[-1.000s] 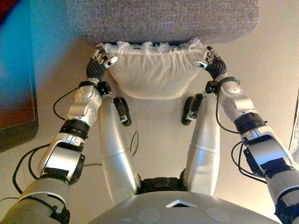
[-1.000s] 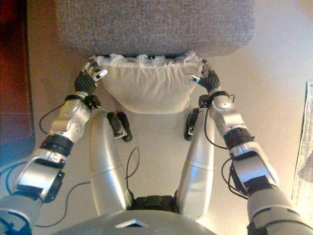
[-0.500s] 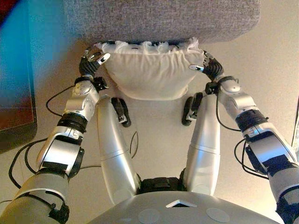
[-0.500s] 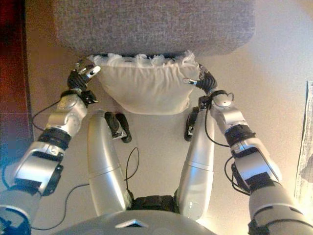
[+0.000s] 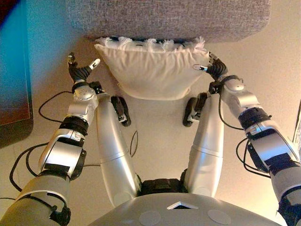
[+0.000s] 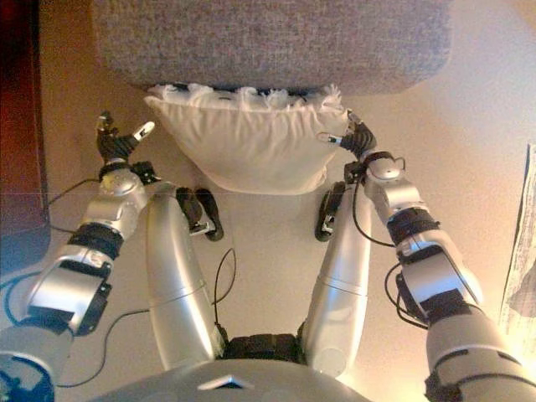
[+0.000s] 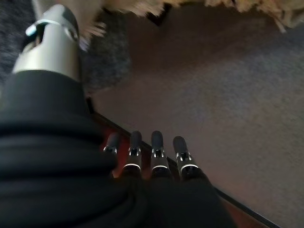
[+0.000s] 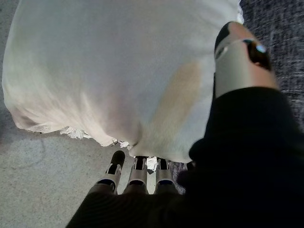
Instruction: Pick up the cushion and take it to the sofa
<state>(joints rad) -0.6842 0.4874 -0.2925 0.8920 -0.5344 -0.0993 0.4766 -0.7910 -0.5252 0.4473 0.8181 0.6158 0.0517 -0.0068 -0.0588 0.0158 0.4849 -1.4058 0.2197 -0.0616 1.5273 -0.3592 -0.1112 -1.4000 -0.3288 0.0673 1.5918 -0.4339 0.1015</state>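
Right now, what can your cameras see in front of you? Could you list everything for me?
Cushion: one, cream with a fringed edge, lying against the front of the sofa.
Sofa: one, grey woven fabric, across the far side.
Floor: beige, all around.
Dark panel: one, reddish-brown, at the robot's left edge; what it is I cannot tell.
Right hand: one, silver with dark cover, thumb and fingers on the cushion's right corner.
Left hand: one, same colours, fingers spread, apart from the cushion's left corner.

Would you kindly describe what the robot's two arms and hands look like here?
Both arms are silver-grey shells with black bands at the joints and thin black cables looping alongside. The left hand and right hand wear dark ribbed covers over the back and wrist; their fingers are silver with dark tips.
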